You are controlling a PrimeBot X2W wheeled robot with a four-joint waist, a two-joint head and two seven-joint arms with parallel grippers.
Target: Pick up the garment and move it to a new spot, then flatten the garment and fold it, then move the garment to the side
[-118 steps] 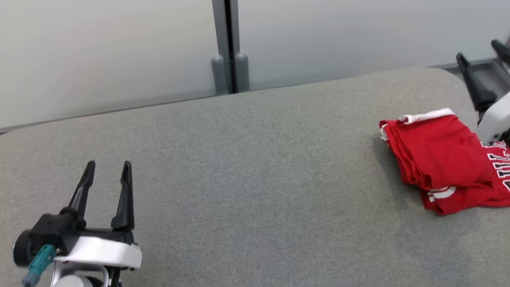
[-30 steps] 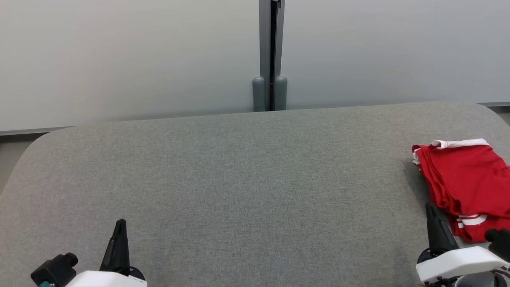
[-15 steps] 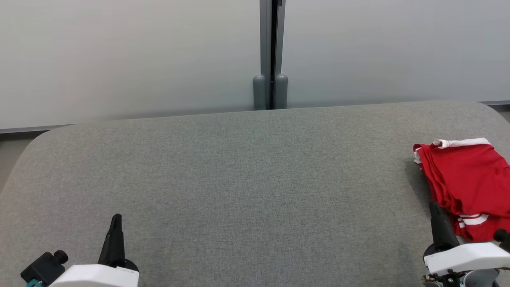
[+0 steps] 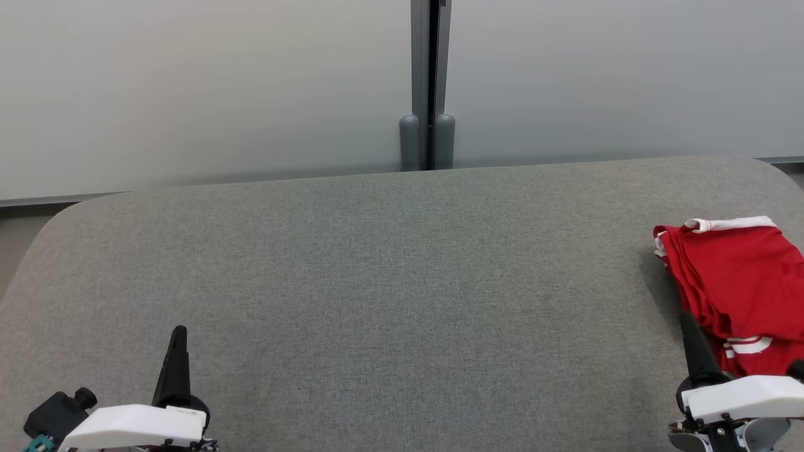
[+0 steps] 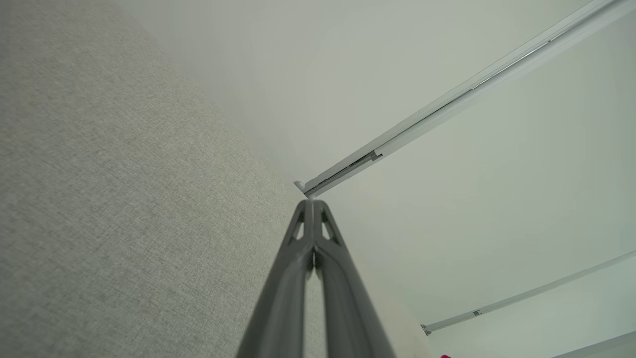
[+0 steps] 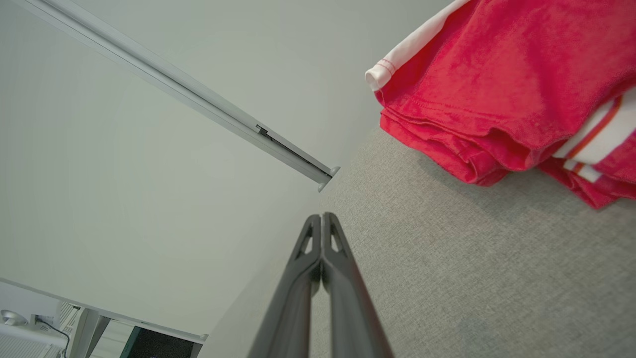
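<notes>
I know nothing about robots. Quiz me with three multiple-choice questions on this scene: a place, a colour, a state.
1. Where on the grey fabric-covered table does the folded red cloth garment lie?
A) left end
B) middle
C) right end

2. What colour is the band along the garment's far edge?
A) white
B) blue
C) yellow

3. How are the dark-fingered left gripper and right gripper?
A) both shut, empty
B) both wide open
C) both clamped on the garment

Answers: C, it lies at the head view's right edge; A, a white strip shows there; A, each wrist view shows fingers pressed together, holding nothing.
</notes>
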